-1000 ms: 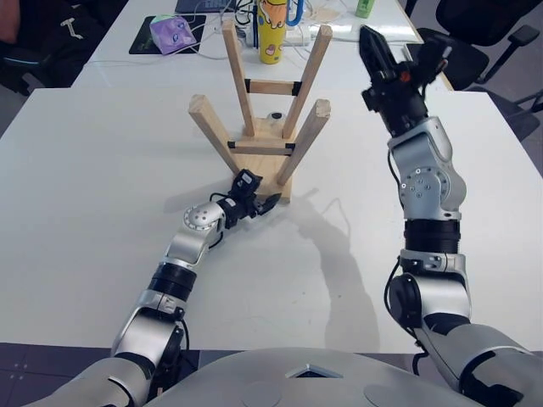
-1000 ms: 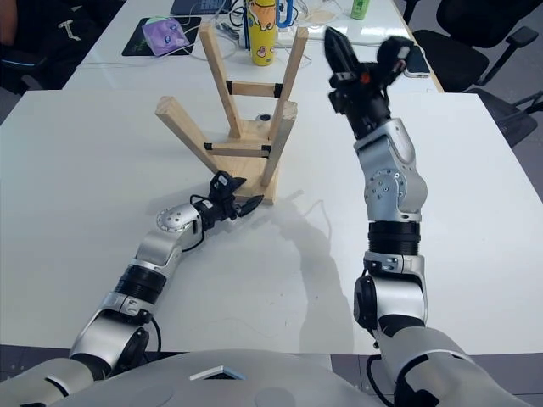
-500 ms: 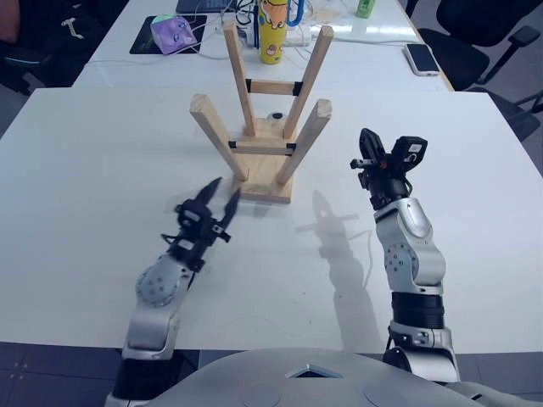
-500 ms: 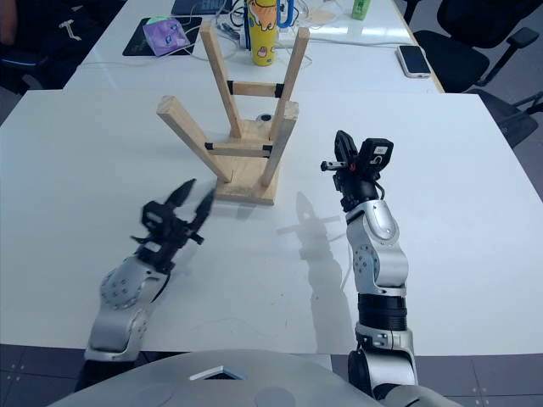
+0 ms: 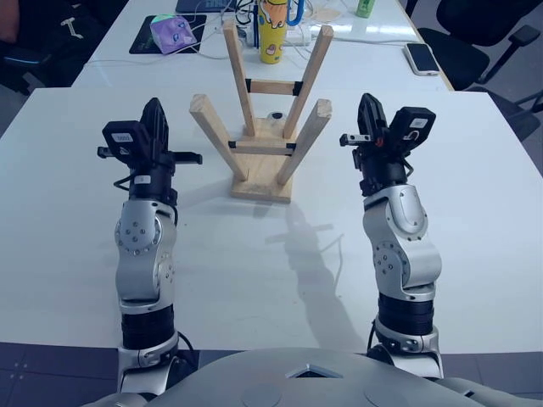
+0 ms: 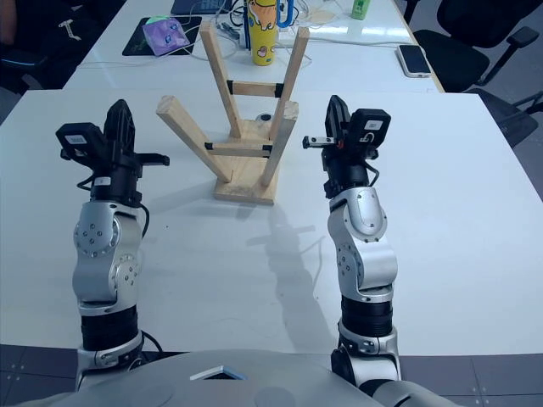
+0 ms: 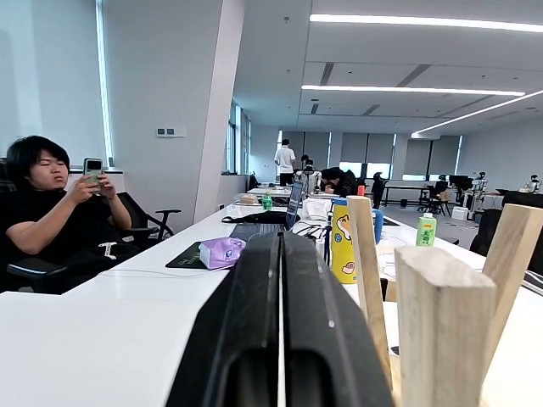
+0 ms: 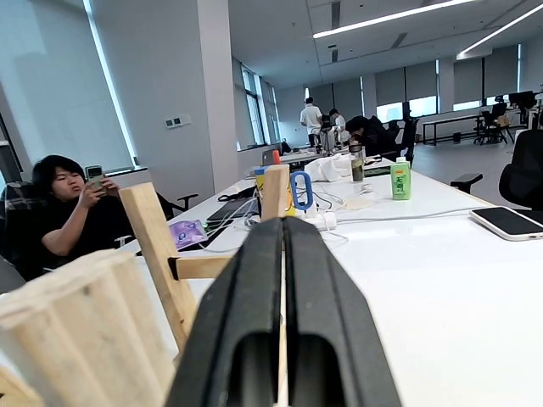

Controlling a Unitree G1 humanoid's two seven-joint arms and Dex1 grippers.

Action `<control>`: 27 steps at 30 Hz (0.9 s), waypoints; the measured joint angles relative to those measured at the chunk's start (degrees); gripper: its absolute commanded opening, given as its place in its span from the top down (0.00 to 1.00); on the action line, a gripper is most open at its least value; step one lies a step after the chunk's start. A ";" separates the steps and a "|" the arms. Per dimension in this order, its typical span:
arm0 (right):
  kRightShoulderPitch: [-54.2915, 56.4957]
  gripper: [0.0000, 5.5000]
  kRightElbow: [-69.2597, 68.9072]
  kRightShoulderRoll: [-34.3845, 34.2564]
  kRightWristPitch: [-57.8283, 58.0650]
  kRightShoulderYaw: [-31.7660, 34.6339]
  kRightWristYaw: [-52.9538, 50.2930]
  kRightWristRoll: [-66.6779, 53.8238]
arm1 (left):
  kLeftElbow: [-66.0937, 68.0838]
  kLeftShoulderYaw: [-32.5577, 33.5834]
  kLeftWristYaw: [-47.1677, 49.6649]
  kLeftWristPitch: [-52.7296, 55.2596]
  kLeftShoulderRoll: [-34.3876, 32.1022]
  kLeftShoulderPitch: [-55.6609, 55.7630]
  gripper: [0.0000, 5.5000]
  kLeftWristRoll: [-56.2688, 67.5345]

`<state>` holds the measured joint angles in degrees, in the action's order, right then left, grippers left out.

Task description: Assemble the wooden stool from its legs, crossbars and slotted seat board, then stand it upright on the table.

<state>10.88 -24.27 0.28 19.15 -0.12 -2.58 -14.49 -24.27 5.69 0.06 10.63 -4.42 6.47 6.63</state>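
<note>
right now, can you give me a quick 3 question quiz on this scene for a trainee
1. True or false: the stool is upside down on the table.
2. What is the left gripper holding? A) a stool leg B) a crossbar C) nothing
3. Are the right gripper's fingers open or shut?

Key: 1 true; 2 C, it is raised beside the stool and touches nothing; 3 shut.
</note>
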 measured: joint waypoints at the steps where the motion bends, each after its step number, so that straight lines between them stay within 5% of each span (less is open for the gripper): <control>1: 0.10 1.00 -0.05 -0.51 0.00 0.15 -0.36 0.03 | -0.09 0.02 0.33 0.28 0.00 0.34 1.00 -0.07; 8: 1.57 1.00 0.13 -1.10 0.00 3.96 -2.84 0.53 | 0.95 0.75 1.04 0.47 -0.06 1.36 1.00 0.18; 12: 4.26 1.00 2.61 -1.35 3.13 -4.46 2.23 1.02 | 2.67 -3.92 -3.27 1.80 1.22 5.38 1.00 2.83; 17: 4.33 1.00 7.11 1.11 8.17 -5.72 3.68 2.79 | 2.50 -4.40 -3.29 3.19 0.63 5.65 1.00 2.84; 27: 2.15 1.00 11.16 6.81 7.19 0.43 7.71 2.56 | 3.01 -0.59 -0.10 2.90 -2.34 0.26 1.00 -2.60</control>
<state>13.03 -13.10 7.09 26.34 0.30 5.13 -11.93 -21.26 5.10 -0.03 13.54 -6.76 6.73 4.04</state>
